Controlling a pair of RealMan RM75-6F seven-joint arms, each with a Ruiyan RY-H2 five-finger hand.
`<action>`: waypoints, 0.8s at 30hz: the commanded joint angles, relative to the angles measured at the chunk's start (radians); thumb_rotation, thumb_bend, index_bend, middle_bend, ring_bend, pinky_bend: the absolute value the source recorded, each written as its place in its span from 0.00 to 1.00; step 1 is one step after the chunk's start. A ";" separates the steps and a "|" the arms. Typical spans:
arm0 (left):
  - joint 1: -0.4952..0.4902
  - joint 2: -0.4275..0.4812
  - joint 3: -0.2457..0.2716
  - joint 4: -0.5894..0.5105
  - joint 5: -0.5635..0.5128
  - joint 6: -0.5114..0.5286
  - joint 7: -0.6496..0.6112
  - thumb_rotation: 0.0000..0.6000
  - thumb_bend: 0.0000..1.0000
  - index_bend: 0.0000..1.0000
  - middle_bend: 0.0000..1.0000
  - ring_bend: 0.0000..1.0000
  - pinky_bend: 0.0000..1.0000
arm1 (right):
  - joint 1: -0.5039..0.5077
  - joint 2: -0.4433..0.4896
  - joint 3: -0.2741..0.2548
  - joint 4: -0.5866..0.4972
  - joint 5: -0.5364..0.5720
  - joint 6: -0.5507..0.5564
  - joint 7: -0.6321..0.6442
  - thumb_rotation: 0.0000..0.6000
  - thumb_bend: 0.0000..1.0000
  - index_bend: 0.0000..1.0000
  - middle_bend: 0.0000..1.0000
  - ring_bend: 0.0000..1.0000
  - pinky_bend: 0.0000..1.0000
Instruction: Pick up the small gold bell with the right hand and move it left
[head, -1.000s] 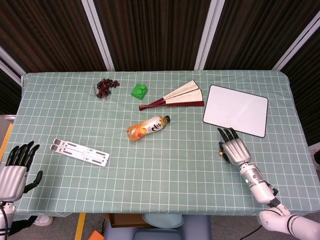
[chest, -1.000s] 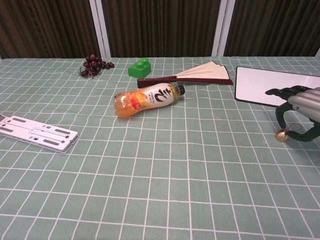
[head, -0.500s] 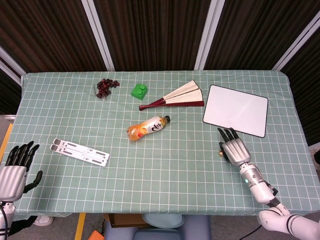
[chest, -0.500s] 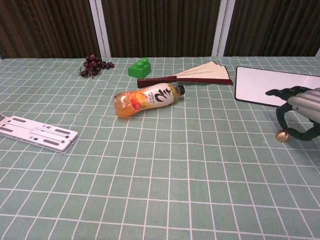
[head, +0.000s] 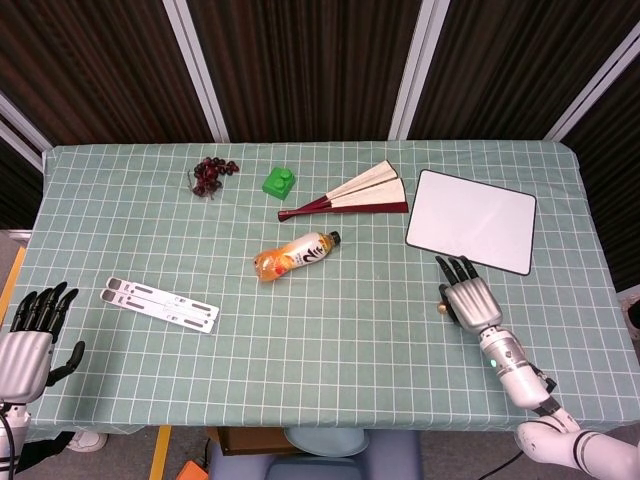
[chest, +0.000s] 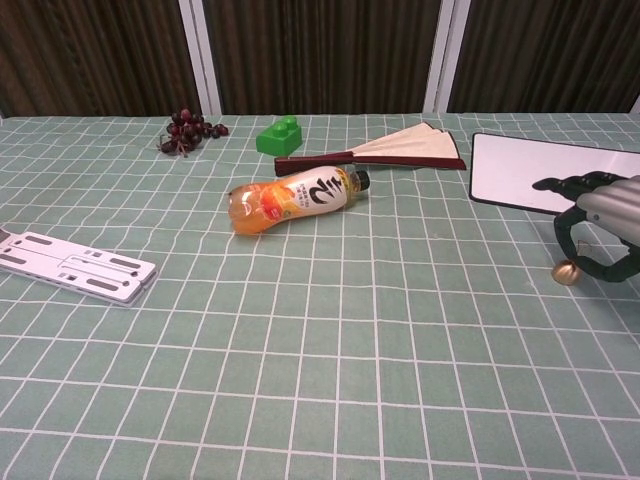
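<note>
The small gold bell (head: 441, 310) (chest: 566, 272) rests on the green checked cloth near the table's right front. My right hand (head: 468, 298) (chest: 598, 228) hovers just above and to the right of it, palm down and fingers stretched forward. Its dark thumb curves down beside the bell, and with a finger it pinches the bell's top. My left hand (head: 30, 335) hangs past the table's left front corner with its fingers spread and empty; it does not show in the chest view.
A white board (head: 471, 220) lies just beyond the right hand. A folded fan (head: 350, 192), green brick (head: 279, 182), grapes (head: 211, 172), an orange juice bottle (head: 296, 254) and a white flat stand (head: 160, 304) lie to the left.
The right hand has drifted very slightly to the right beside the bell. Everything else is unmoved.
</note>
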 joint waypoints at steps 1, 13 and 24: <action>0.000 0.001 0.000 0.000 0.000 0.001 -0.001 1.00 0.42 0.03 0.00 0.00 0.05 | -0.003 -0.006 0.001 0.006 -0.004 0.013 -0.003 1.00 0.54 0.77 0.11 0.00 0.00; 0.001 0.001 0.001 0.001 0.004 0.004 -0.002 1.00 0.42 0.03 0.00 0.00 0.05 | 0.006 0.012 0.049 -0.025 -0.006 0.067 0.040 1.00 0.54 0.87 0.18 0.00 0.00; 0.003 0.000 0.001 0.000 0.005 0.008 0.003 1.00 0.42 0.03 0.00 0.00 0.05 | -0.047 0.157 -0.054 -0.228 -0.158 0.167 0.042 1.00 0.55 0.87 0.18 0.00 0.00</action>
